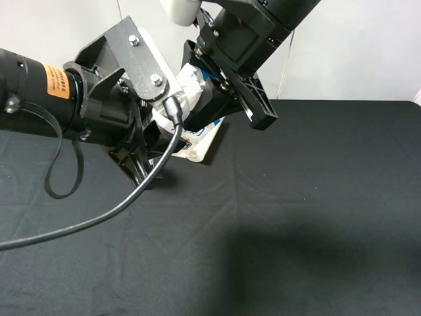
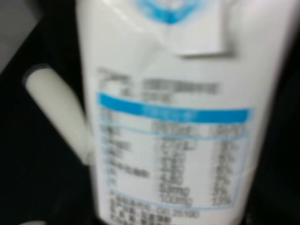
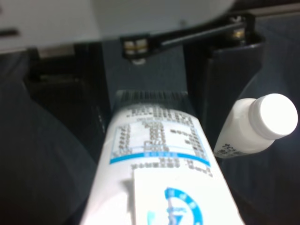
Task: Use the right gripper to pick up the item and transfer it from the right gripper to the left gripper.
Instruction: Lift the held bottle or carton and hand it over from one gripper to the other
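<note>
The item (image 1: 193, 80), a white carton with blue print, is held above the table between both arms. My right gripper (image 1: 227, 115), coming down from the top, is shut on it. In the right wrist view the item (image 3: 154, 154) runs away from the camera into the black frame of my left gripper (image 3: 150, 89). The left gripper (image 1: 161, 112), on the arm with the orange band, has its plates on either side of the carton's far end with small gaps showing. The left wrist view is filled by the blurred item (image 2: 173, 140); no fingers show there.
A white capped bottle (image 3: 257, 124) shows beside the carton in the right wrist view. A white cylinder (image 2: 58, 110) shows beside the carton in the left wrist view. A loose black cable (image 1: 99, 217) hangs from the left arm.
</note>
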Controlling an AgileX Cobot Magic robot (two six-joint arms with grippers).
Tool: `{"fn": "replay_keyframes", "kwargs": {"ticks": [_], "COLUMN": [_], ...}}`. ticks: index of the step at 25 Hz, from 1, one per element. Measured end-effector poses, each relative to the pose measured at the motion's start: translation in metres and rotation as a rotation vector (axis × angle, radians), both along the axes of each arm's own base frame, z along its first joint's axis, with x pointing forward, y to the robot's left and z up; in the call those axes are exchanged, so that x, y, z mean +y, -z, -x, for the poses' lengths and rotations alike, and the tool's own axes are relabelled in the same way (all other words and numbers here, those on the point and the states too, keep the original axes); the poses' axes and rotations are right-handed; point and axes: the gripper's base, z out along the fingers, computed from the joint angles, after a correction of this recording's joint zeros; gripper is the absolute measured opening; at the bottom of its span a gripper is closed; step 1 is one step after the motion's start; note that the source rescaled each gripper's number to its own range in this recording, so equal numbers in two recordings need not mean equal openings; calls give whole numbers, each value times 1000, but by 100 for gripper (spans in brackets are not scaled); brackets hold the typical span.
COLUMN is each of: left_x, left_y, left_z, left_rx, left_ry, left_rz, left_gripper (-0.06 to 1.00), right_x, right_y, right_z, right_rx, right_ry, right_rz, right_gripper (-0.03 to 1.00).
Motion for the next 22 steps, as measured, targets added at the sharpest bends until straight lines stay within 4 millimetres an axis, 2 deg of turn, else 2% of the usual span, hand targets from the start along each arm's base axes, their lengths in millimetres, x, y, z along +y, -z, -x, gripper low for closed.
{"fn": "replay_keyframes", "kwargs": {"ticks": [10, 11, 12, 13, 14, 15, 17, 22], "left_x": [0, 0, 0, 0, 0, 0, -1, -1], "left_y": [0, 0, 0, 0, 1, 1, 2, 2], "left_z": [0, 0, 0, 0, -1, -1, -1, -1], "left_rx": [-2, -2, -4, -4, -3, -3, 0, 0], "left_ry": [0, 0, 1, 2, 3, 2, 2, 3], "left_rz": [3, 2, 0, -2, -4, -6, -9, -10], "left_gripper": [2, 2, 1, 1, 1, 0, 0, 0], "right_x": [0, 0, 1, 2, 3, 4, 5, 5], "right_y": [0, -1, -1, -2, -3, -4, -4, -5], "right_z": [0, 0, 1, 2, 2, 2, 0, 0], "right_rx": [0, 4, 18, 35, 46, 51, 52, 69], "right_ry": [0, 0, 6, 13, 25, 40, 74, 96], "right_rz": [-2, -7, -18, -32, -46, -55, -68, -74], "right_gripper": [6, 11, 29, 56, 74, 83, 94, 100]}}
